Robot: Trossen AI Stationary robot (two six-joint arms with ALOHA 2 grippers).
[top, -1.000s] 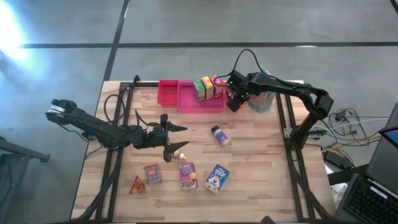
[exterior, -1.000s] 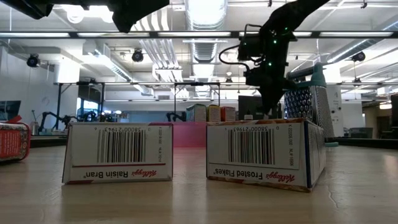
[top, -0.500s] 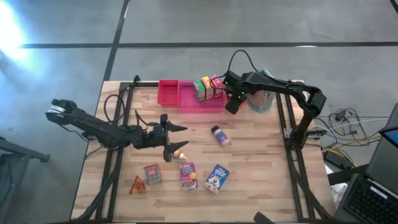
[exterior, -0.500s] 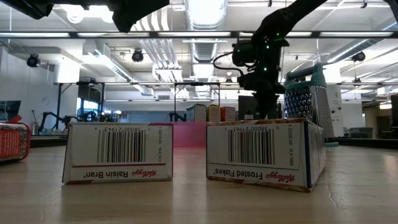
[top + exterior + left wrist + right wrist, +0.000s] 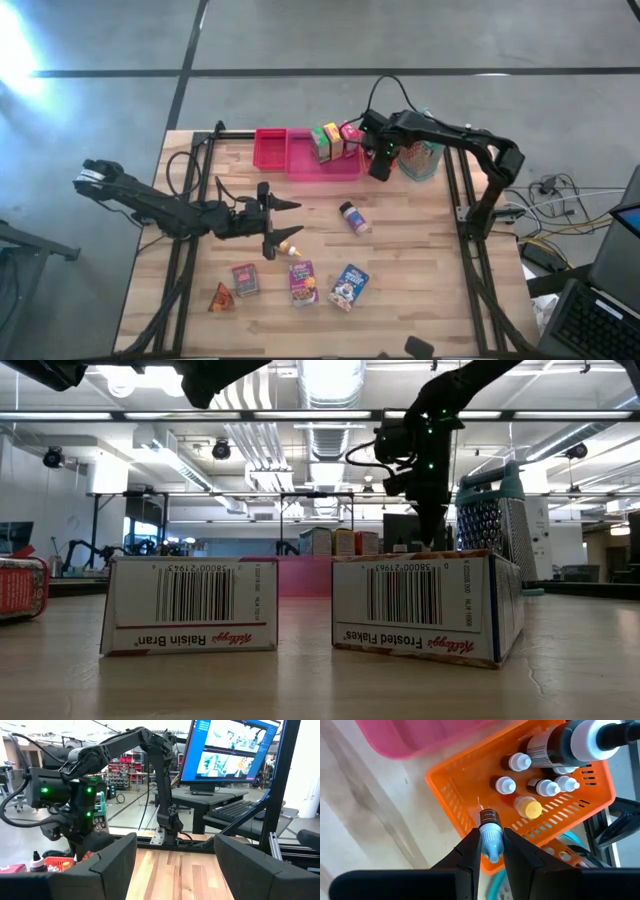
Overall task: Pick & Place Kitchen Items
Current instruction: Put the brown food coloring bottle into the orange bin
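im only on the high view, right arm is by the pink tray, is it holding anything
Observer: Yes. The right gripper is shut on a small blue-capped bottle.
Operator: whats under it
Observer: An orange basket; the bottle hangs over its edge.
Operator: anything in there already
Observer: Several white-capped bottles and a yellow-capped one.
Operator: left arm?
Observer: The left gripper is open and holds nothing, out over the table.

Orange basket (image 5: 470, 805) hidden under right arm, apparently, overhead.
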